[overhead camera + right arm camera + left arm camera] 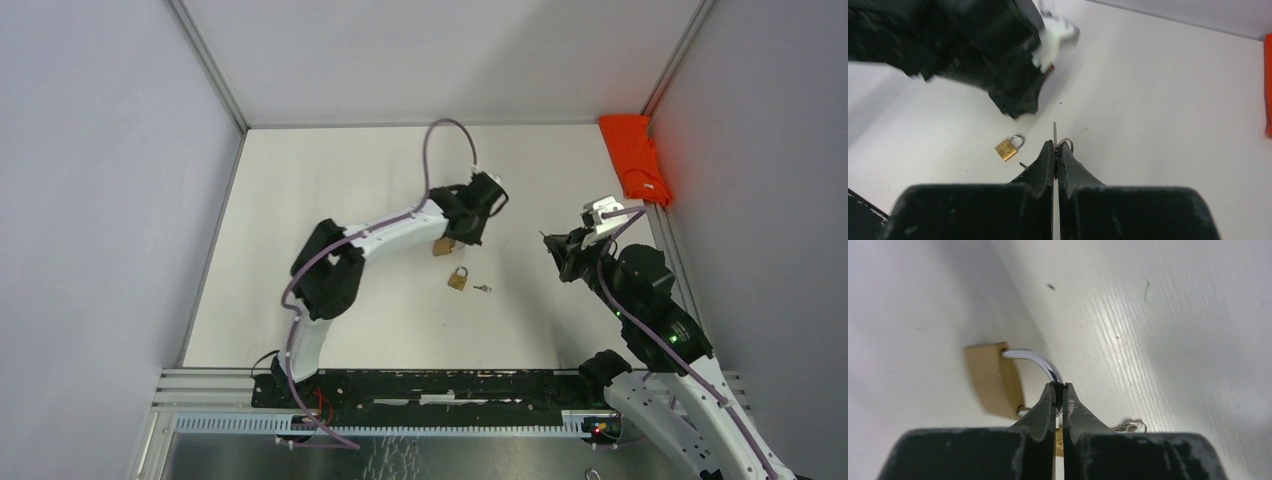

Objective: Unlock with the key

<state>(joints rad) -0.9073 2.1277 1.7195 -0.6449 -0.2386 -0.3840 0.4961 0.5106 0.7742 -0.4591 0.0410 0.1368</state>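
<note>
- Left gripper [1059,386] is clamped tight, its tips pinching the steel shackle [1035,359] of the padlock [993,385]. The brass body hangs off at 9 o'clock from the tips. I can't tell whether it's clear of the counter [350,170].
- Right gripper [1055,145] is shut too, nipping a key [1054,131]. The blade pokes out at 12 o'clock and the ring shows just beside the tips.
- From above, the right gripper waits well apart, at 3 o'clock of the held padlock.
- A second padlock [457,278] lies at 6 o'clock of the held one, with a spare key [483,288] just beside it at 3 o'clock.
- Risk one: that's a thin pinch on a round shackle. Push the key in and the body may swing or spin away.
- Risk two: the key sits in the very tips. Any side load at the keyhole could twist it loose.
- Risk three: the keyhole face isn't visible, so lining up looks tricky.
- Risk four: two locks, two keys. This pair may not match.
</note>
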